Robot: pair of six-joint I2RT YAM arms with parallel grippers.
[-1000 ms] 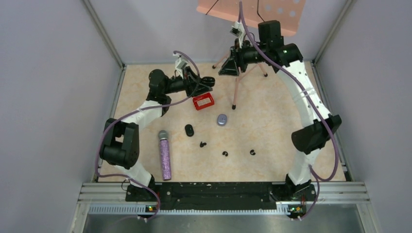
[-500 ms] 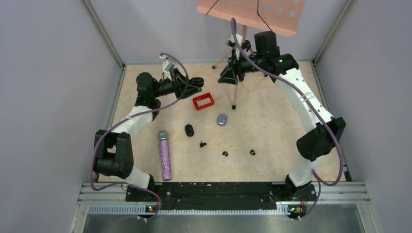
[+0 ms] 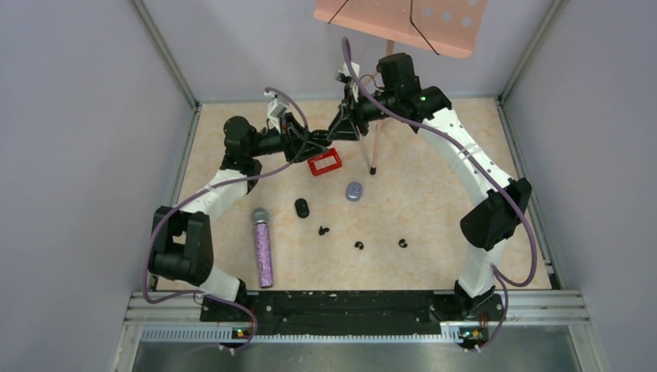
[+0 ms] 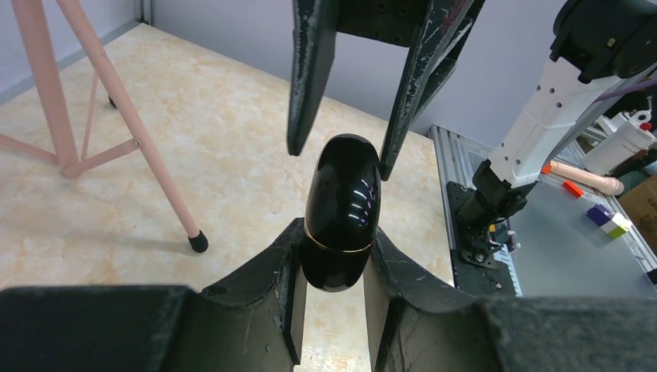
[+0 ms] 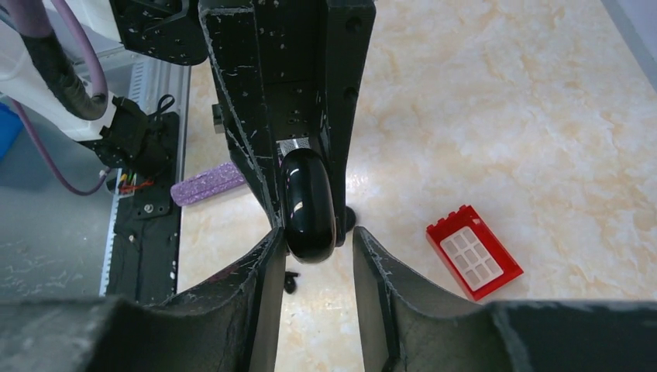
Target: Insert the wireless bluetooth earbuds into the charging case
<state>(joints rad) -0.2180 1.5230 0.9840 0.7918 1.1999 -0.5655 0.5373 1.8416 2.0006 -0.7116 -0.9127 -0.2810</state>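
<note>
Over the back of the table (image 3: 434,201), just above the red box (image 3: 325,162), the two arms meet nose to nose. The left gripper (image 4: 335,236) is clamped tight on a glossy black case (image 4: 342,194), closed along a thin gold seam, and grips its near half. The right gripper (image 5: 318,235) faces it from the opposite side, jaws partly apart, with its fingers flanking the case's free end. One finger stands clear of the shell. The other is just beside it or touching, can't tell which.

Down on the table, three black earbuds (image 3: 359,246) lie loose in a rough row, well apart from the case in the air. Between them and the red box sit a small black oval (image 3: 301,208) and a grey-blue oval (image 3: 354,191). The purple mic (image 3: 263,246) lies off to the left, head pointing away from the bases. A pink stand leg (image 3: 377,147) comes down just right of the grippers.
</note>
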